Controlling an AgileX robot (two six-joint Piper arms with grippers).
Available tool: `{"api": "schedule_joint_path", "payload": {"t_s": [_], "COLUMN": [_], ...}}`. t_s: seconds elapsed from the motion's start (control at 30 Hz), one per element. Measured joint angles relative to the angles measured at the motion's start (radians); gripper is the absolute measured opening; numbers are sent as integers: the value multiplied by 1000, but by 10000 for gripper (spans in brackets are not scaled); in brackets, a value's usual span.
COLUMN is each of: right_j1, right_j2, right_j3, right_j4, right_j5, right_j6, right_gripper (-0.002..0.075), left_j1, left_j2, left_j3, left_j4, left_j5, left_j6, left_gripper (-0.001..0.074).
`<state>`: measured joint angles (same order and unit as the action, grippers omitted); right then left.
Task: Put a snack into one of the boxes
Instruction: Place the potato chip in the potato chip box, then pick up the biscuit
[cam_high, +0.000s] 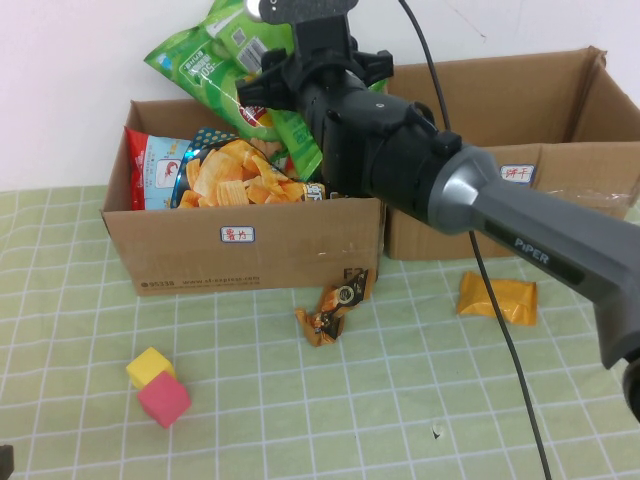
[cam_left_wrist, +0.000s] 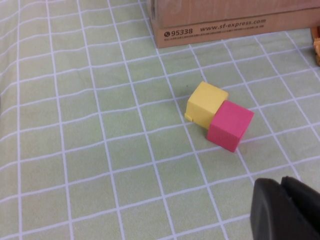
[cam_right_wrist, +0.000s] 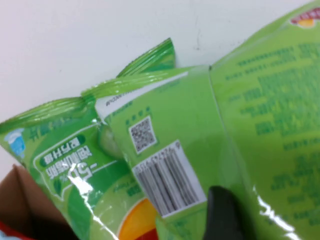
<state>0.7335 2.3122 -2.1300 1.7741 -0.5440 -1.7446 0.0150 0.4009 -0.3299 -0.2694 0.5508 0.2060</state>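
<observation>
A green chip bag (cam_high: 290, 125) is standing in the left cardboard box (cam_high: 245, 255), leaning against a second green bag (cam_high: 195, 60) at the far wall, with the right gripper (cam_high: 285, 85) hovering right over it. In the right wrist view 1 dark fingertip (cam_right_wrist: 225, 212) is lying against the bag's barcode panel, but whether the fingers are pinching the bag or letting it go cannot be told. Beside it in the box, an orange chip bag (cam_high: 235, 175) and a red-and-white packet (cam_high: 155, 165) are filling the left half. Judging by this, the drop looks nearly complete, with only the arm's retreat left.

The right cardboard box (cam_high: 520, 105) is sitting just beside, to the right and slightly farther back. On the green checked tablecloth (cam_high: 300, 420), a brown wrapped snack (cam_high: 335, 305) and an orange packet (cam_high: 497, 298) are lying near the boxes' fronts. A yellow cube (cam_high: 150, 366) and a pink cube (cam_high: 164, 399) are touching at near left. The left gripper (cam_left_wrist: 287, 210) is hanging low over the cloth near them, its fingers too little in view to judge.
</observation>
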Motion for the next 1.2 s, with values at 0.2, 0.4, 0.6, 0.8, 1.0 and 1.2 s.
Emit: {"api": "schedule_joint_path", "payload": {"t_s": [0.2, 0.4, 0.6, 0.8, 1.0, 1.2], "right_j1": [8, 10, 12, 20, 30, 73], "right_j2": [-71, -98, -126, -169, -197, -268], "right_j3": [118, 193, 214, 215, 215, 220], "right_j4": [0, 0, 0, 0, 0, 0], "right_j5": [39, 46, 27, 18, -8, -163], "right_j6": [-10, -23, -28, -28, -43, -207], "right_gripper": [410, 411, 411, 412, 412, 371], "left_j1": [0, 0, 0, 0, 0, 0], "left_j2": [0, 0, 0, 0, 0, 0], "left_j3": [0, 0, 0, 0, 0, 0], "left_j4": [0, 0, 0, 0, 0, -2], "left_j5": [0, 0, 0, 2, 2, 2], "left_j6": [0, 0, 0, 0, 0, 0], "left_gripper": [-2, -2, -2, -2, -2, -2]}}
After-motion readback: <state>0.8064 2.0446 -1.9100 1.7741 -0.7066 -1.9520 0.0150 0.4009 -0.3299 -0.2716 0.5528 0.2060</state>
